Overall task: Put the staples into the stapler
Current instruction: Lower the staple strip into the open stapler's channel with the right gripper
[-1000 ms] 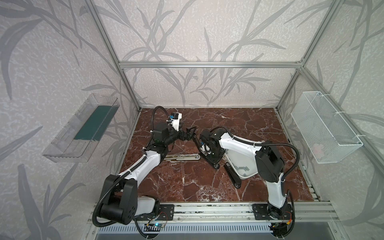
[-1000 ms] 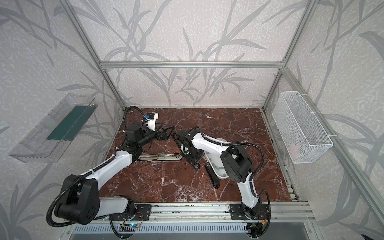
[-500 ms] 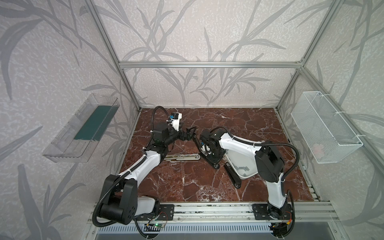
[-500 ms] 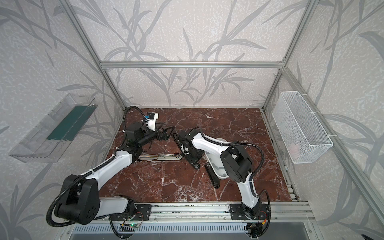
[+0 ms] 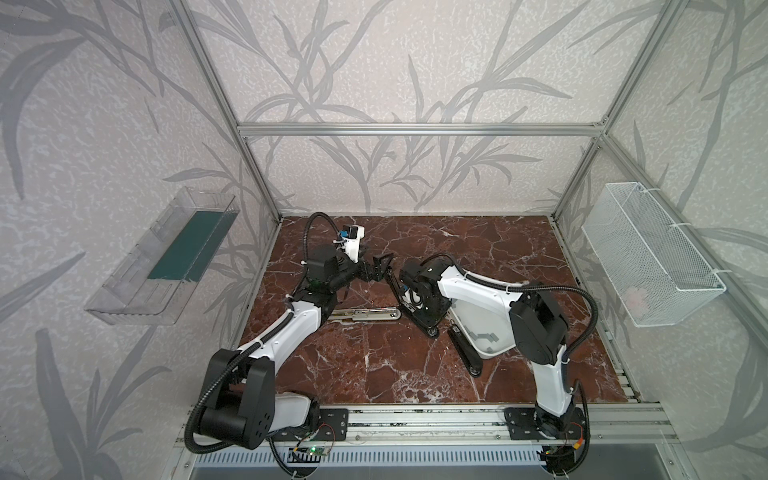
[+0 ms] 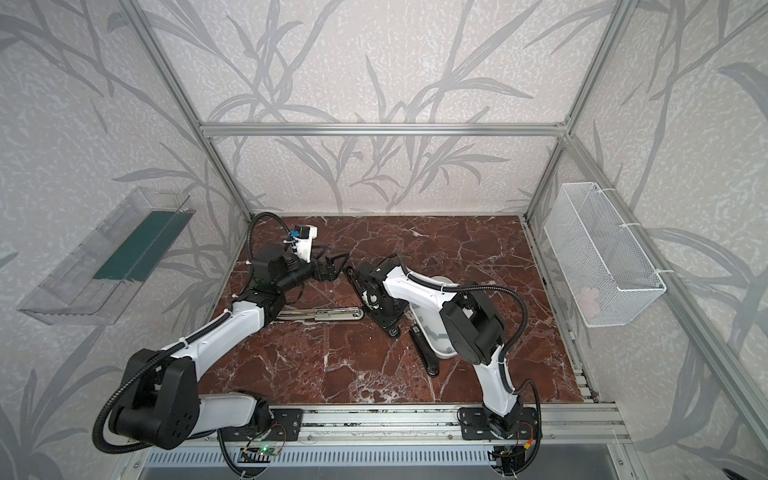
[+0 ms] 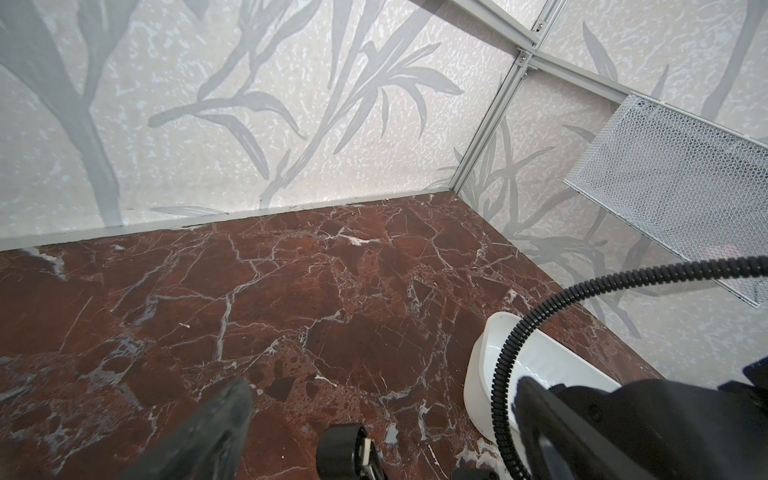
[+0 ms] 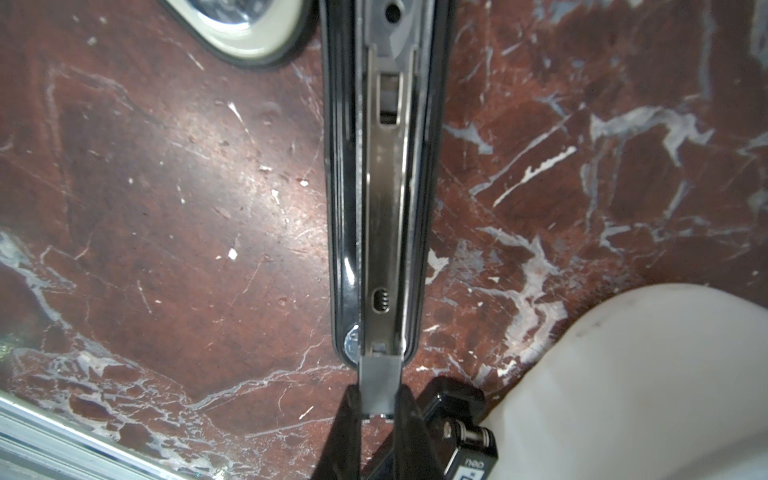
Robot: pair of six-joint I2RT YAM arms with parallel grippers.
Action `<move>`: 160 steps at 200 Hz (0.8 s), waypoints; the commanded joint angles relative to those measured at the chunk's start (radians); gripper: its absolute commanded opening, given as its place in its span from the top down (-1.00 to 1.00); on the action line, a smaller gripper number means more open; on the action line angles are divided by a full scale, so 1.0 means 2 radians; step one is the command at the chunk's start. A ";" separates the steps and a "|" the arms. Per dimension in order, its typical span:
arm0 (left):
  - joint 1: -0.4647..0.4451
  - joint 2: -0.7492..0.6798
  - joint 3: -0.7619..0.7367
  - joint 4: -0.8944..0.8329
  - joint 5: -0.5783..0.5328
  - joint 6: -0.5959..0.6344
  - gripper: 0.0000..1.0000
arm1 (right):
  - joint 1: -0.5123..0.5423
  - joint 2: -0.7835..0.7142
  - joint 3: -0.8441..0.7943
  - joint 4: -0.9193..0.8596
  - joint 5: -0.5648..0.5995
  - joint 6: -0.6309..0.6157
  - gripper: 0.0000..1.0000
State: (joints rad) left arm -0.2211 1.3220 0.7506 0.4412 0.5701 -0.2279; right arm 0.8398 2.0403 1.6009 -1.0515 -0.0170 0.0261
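The stapler (image 8: 382, 187) lies folded open on the marble floor, its metal channel (image 5: 365, 313) facing up and its black arm (image 5: 465, 353) stretching away toward the back left. My right gripper (image 8: 379, 409) is shut on a flat grey strip of staples (image 8: 380, 380), whose front end meets the near end of the channel. In both top views the right gripper (image 5: 405, 311) (image 6: 365, 312) points down at that end, its tips mostly hidden under the wrist. My left gripper (image 5: 380, 266) (image 6: 336, 264) (image 7: 380, 419) hovers open above the floor behind the stapler, holding nothing.
A white tray (image 5: 482, 332) (image 7: 490, 357) (image 8: 644, 374) sits under the right arm. A wire basket (image 5: 648, 257) hangs on the right wall and a clear shelf (image 5: 174, 253) on the left wall. An aluminium rail (image 5: 415, 419) runs along the front edge.
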 commanded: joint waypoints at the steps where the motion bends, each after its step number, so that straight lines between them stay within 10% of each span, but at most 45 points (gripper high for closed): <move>1: -0.002 0.002 0.000 0.010 0.006 0.001 -0.98 | 0.003 0.005 -0.005 -0.012 0.007 0.001 0.84; 160: -0.003 0.002 0.001 0.009 0.004 0.003 -0.98 | 0.000 0.007 -0.019 -0.015 0.012 0.003 0.84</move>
State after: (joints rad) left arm -0.2218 1.3254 0.7506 0.4412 0.5701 -0.2279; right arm 0.8398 2.0415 1.5894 -1.0477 -0.0086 0.0303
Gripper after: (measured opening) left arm 0.991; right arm 0.133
